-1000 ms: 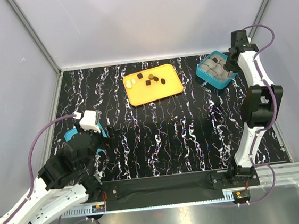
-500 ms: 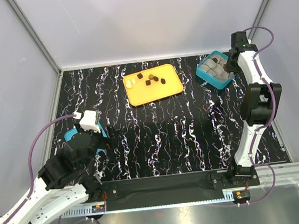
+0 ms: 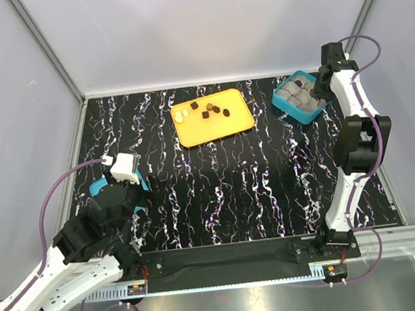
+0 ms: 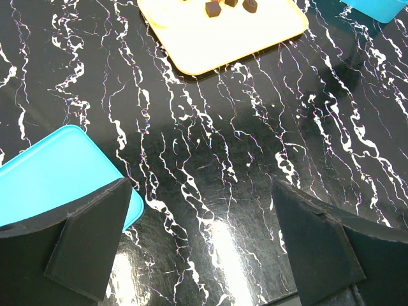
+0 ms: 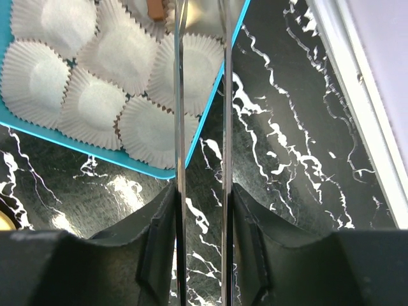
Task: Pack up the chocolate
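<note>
I am watching the chocolate sitting in a loose cluster on the far half of the orange tray, dark lumps beside a few cream ovals at its left end. One more brown piece is lying in a paper cup of the teal box. The right gripper is hanging over the box's right edge, thin blades narrowly parted and gripping nothing. The left gripper is hovering high over the table, fingers spread wide and empty, with a teal lid showing partly behind its left finger.
</note>
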Robot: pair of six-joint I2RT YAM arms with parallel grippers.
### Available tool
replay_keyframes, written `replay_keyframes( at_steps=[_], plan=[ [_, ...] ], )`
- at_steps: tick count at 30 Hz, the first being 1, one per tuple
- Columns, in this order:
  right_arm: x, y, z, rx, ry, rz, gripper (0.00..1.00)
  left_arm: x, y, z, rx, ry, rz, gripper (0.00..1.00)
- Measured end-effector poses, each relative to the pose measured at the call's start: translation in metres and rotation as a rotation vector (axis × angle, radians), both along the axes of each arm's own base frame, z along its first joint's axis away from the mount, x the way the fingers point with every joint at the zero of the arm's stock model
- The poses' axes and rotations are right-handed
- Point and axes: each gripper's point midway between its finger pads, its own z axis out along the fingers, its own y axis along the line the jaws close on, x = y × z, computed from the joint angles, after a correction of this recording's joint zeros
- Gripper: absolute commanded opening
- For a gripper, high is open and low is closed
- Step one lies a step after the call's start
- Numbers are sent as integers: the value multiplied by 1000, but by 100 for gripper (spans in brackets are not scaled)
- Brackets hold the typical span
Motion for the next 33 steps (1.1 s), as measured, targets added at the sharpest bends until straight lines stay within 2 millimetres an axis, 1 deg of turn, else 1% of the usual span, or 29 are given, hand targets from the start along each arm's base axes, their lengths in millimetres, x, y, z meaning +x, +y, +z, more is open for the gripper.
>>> replay_keyframes(
  at_steps=[4, 9, 12, 14, 15, 16, 17, 18, 19, 22, 24, 26, 28, 29, 30, 33],
  plan=[
    [3, -2, 8, -11, -15, -2, 45, 0, 0, 0, 0, 0, 0, 99],
    [3, -1, 13, -7, -19, 1, 44, 0, 0, 0, 0, 0, 0, 99],
    [4, 7, 13, 6, -22, 21, 44, 0, 0, 0, 0, 0, 0, 99],
    [6, 18, 15, 10, -26, 47, 44, 0, 0, 0, 0, 0, 0, 99],
    [8, 28, 18, 11, -31, 71, 44, 0, 0, 0, 0, 0, 0, 99],
    [9, 40, 20, 11, -36, 97, 44, 0, 0, 0, 0, 0, 0, 99],
    [10, 57, 24, 15, -43, 136, 44, 0, 0, 0, 0, 0, 0, 99],
    [12, 78, 27, 25, -54, 184, 44, 0, 0, 0, 0, 0, 0, 99],
    [13, 102, 31, 37, -67, 238, 44, 0, 0, 0, 0, 0, 0, 99],
    [16, 184, 45, 86, -130, 424, 45, 0, 0, 0, 0, 0, 0, 99],
    [13, 240, 54, 132, -178, 550, 46, 0, 0, 0, 0, 0, 0, 99],
    [7, 288, 61, 175, -220, 663, 46, 0, 0, 0, 0, 0, 0, 99],
    [0, 320, 67, 203, -247, 740, 46, 0, 0, 0, 0, 0, 0, 99],
    [-3, 333, 69, 213, -257, 773, 46, 0, 0, 0, 0, 0, 0, 99],
    [-6, 344, 70, 220, -266, 802, 46, 0, 0, 0, 0, 0, 0, 99],
    [-6, 369, 72, 217, -289, 858, 46, 0, 0, 0, 0, 0, 0, 99]
  ],
)
